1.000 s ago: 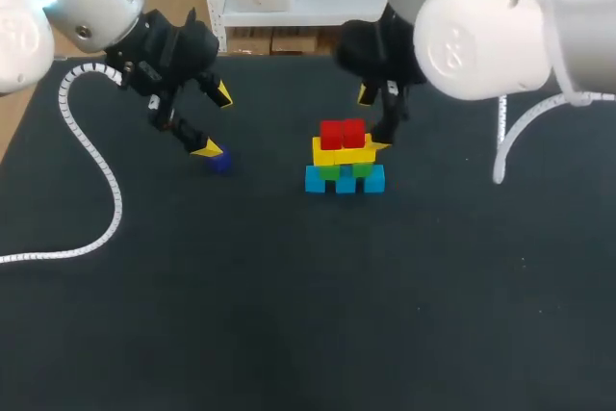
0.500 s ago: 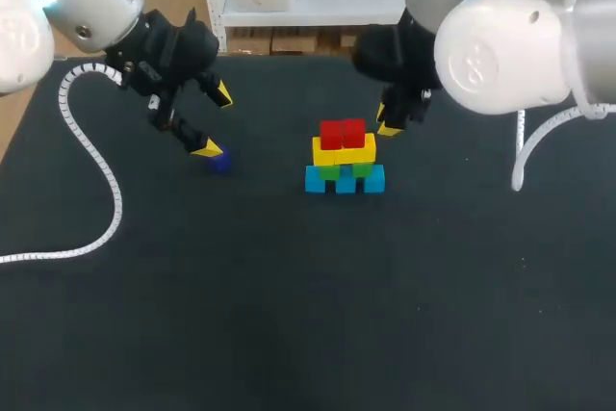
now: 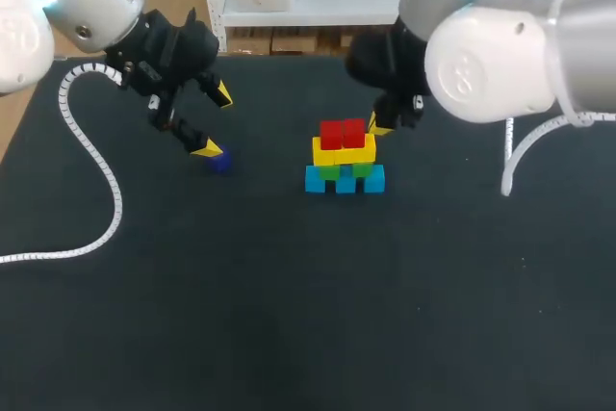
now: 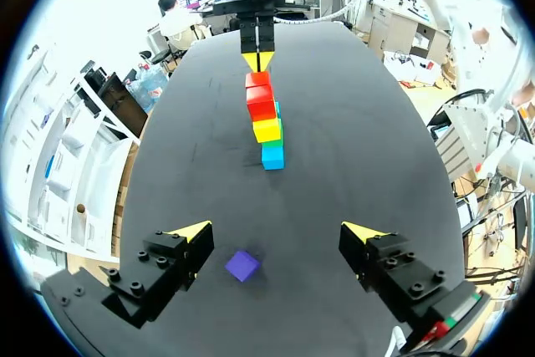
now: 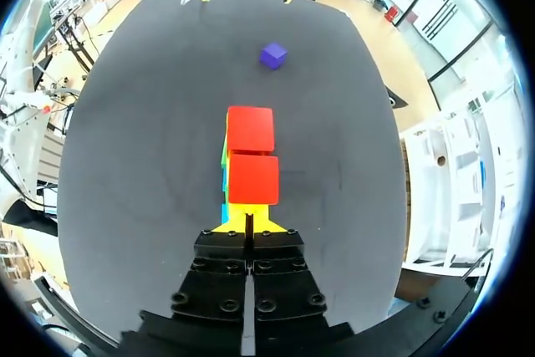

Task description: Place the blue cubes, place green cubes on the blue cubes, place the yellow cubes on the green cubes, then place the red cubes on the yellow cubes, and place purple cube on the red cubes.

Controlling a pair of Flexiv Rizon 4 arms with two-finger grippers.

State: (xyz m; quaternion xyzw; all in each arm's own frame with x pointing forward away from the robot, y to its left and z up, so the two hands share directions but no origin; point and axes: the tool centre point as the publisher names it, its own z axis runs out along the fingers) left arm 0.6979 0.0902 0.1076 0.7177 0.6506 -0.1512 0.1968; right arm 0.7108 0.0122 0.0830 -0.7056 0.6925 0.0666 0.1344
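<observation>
The purple cube (image 4: 242, 265) lies flat on the tabletop (image 3: 289, 315), under the left claw (image 4: 276, 236) and between its fingers. It sits nearer one finger and looks to be apart from both. That claw is spread wide and has hold of nothing.

Well ahead of the left claw, across bare dark surface, stands the stack. The blue cubes (image 3: 318, 180) are at the base, the green cubes (image 3: 332, 172) on them, and the yellow cubes (image 3: 344, 150) above those. Two red cubes (image 3: 342, 133) sit side by side on top, their upper faces bare.

The right claw (image 5: 248, 221) hangs just beside the stack on the side away from the left claw. Its fingers are pressed together with nothing between them, and the tips are level with the yellow and red layers. Whether they touch the nearest cube cannot be told.

Between the two claws only the stack stands. On either flank of the stack the surface runs open to the tabletop's edges. A white coiled cable (image 3: 107, 176) curls over the surface beside the left claw, toward the near edge.
</observation>
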